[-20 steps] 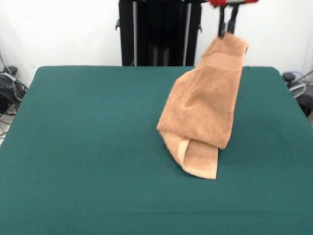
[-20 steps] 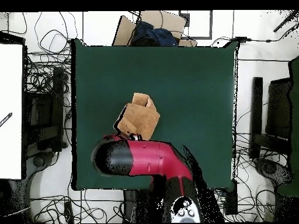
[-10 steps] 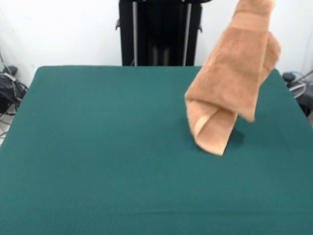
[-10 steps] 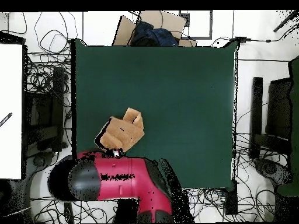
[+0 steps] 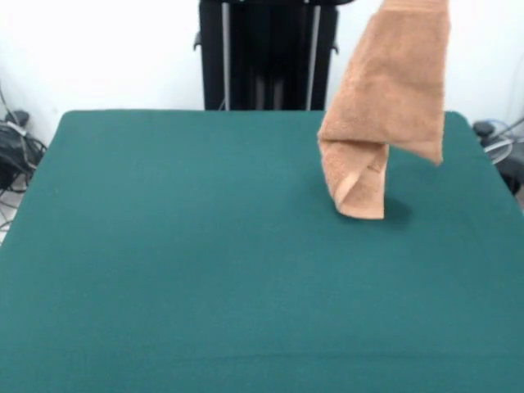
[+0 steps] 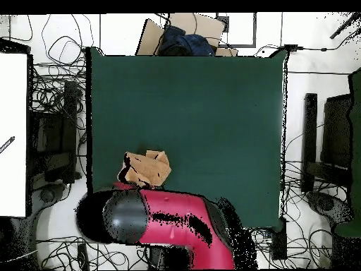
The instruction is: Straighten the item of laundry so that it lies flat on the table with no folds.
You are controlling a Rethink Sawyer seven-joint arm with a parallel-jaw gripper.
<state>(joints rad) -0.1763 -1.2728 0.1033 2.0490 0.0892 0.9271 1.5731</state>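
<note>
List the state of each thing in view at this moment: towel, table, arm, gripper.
towel: lifted, hanging from above the front view's top edge, bunched and folded, lower end doubled over, at or just above the table.
table: green top, bare apart from the towel's end.
arm: reaches over the table's edge nearest the robot's base, beside the towel in the overhead view.
gripper: not in either view; cut off in front, hidden under the arm overhead.

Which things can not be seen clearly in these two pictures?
- Gripper: front view cuts it off at the top edge; overhead, the arm covers it, so open or shut is unknown.
- Towel top: past the front view's top edge.
- Towel's near part overhead: under the arm.
- Towel's label: not discernible in either view.
</note>
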